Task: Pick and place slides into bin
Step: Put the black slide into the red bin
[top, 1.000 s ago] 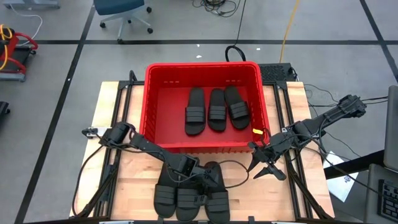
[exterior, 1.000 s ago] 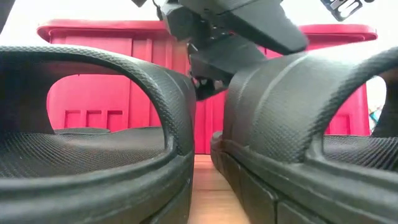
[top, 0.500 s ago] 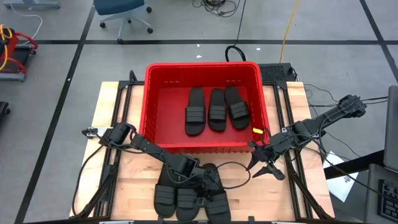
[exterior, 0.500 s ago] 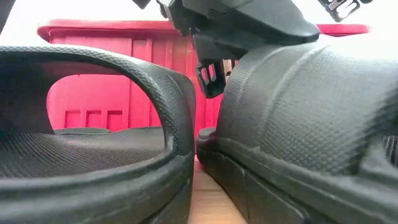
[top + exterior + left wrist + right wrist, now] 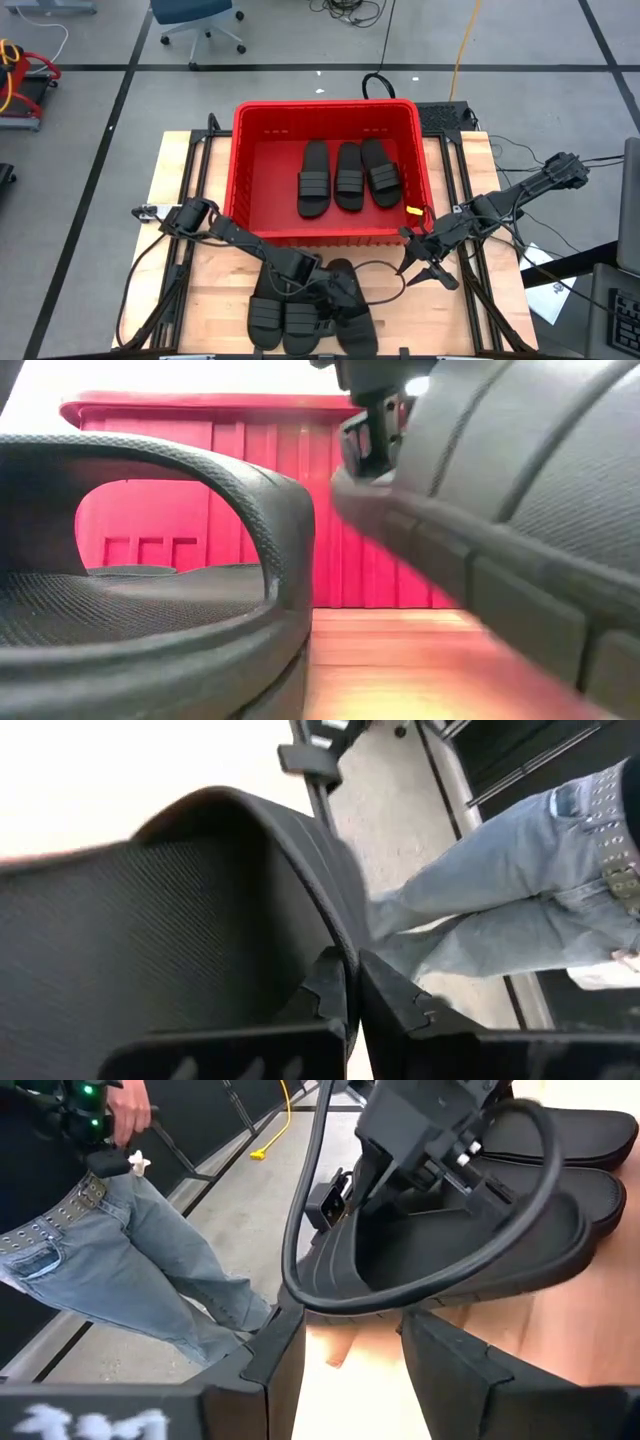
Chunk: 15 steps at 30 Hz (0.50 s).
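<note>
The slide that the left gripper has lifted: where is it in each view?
High: lifted slide, rightmost of the front three.
Low: right, tilted.
Left wrist: left, pinched by left gripper.
Right wrist: centre, raised.
Shared landmark: the red bin, absent from both wrist views.

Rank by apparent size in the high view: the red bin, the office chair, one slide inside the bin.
1. Bin, clearly largest.
2. Office chair, cut off at the frame's top edge, so only partly seen.
3. Middle slide in the bin, smallest.
</note>
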Each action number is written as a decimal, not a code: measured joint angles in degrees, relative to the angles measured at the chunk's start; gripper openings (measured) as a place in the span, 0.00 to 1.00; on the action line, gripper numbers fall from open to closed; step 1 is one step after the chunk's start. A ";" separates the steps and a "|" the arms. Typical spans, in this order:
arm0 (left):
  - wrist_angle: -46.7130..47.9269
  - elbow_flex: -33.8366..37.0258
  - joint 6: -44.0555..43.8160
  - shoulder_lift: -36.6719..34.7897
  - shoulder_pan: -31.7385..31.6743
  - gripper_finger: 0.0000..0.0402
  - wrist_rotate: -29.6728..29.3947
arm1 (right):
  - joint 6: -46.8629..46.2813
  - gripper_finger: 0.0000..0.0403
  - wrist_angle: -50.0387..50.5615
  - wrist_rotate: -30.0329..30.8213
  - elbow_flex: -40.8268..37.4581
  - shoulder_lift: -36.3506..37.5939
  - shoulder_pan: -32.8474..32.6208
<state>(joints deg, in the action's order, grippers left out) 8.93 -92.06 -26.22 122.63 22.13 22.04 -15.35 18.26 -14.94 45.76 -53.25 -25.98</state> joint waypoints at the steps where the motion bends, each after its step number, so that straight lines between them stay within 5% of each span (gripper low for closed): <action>1: 0.00 -0.43 0.03 0.00 -0.02 0.01 -0.01 | 0.00 0.38 0.00 -0.10 0.00 0.00 0.00; 15: 6.33 -4.29 -3.22 -6.62 -0.53 0.00 -0.22 | 0.00 0.38 0.00 -0.11 0.00 -0.02 0.02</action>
<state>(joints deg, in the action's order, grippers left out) 15.26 -96.36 -29.44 116.01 21.60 21.82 -15.35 18.26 -15.05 45.76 -53.28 -25.96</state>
